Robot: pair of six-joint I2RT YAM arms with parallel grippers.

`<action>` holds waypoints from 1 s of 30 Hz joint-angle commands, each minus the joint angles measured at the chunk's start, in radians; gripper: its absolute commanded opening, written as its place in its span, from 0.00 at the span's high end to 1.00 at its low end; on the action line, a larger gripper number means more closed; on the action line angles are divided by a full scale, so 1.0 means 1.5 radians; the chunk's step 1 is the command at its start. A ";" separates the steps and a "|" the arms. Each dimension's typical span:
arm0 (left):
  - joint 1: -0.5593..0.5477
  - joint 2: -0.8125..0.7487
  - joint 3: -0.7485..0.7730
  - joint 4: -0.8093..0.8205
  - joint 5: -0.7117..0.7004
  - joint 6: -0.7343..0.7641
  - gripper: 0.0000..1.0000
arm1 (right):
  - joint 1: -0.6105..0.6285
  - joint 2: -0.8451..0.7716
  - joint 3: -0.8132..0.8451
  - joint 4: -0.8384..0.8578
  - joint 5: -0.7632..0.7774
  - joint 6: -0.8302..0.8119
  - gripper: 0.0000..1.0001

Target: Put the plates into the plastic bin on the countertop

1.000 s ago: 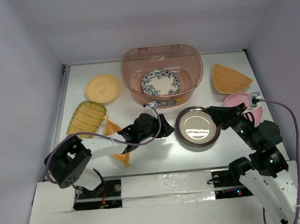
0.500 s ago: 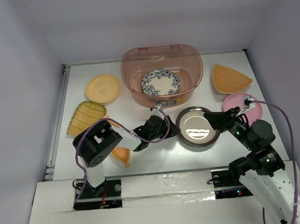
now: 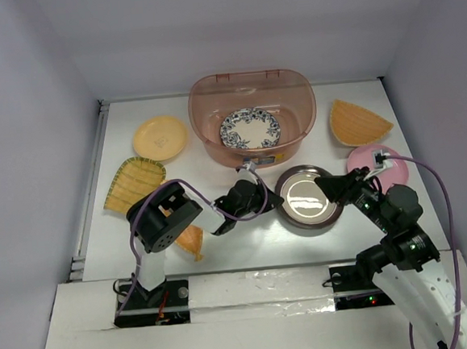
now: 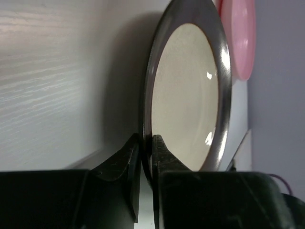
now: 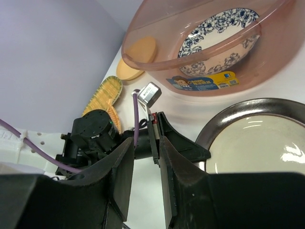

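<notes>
The brown-rimmed cream plate (image 3: 306, 197) (image 4: 186, 95) (image 5: 257, 138) lies on the white countertop (image 3: 247, 242) in front of the plastic bin (image 3: 252, 124) (image 5: 205, 47). My left gripper (image 3: 274, 197) (image 4: 147, 143) is shut on that plate's left rim, one finger under it and one over. High above the plate's right side my right gripper (image 3: 325, 185) (image 5: 144, 157) hovers part open, nothing between its fingers. A blue-floral plate (image 3: 250, 129) (image 5: 219, 28) rests inside the bin.
Left of the bin lie a round yellow plate (image 3: 160, 137), a yellow ribbed plate (image 3: 133, 182) and an orange leaf-shaped one (image 3: 190, 241) partly under the left arm. An orange fan-shaped plate (image 3: 359, 121) and a pink plate (image 3: 376, 163) (image 4: 238, 33) lie at the right.
My left gripper has slid right to the brown-rimmed plate's left rim and shut on it. The right gripper has come down a little, still high above the plate.
</notes>
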 commanded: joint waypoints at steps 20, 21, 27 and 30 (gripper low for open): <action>-0.002 -0.374 -0.076 -0.078 0.007 0.036 1.00 | 0.001 -0.068 0.074 -0.062 0.111 0.014 0.68; 0.004 -0.388 -0.074 -0.079 0.012 0.035 1.00 | 0.001 -0.070 0.077 -0.068 0.120 0.015 0.68; 0.031 -0.493 -0.040 -0.126 0.045 0.038 1.00 | 0.001 -0.117 0.105 -0.121 0.210 0.022 0.68; 0.071 -0.529 0.014 -0.158 0.066 0.046 1.00 | 0.001 -0.156 0.096 -0.134 0.245 0.037 0.68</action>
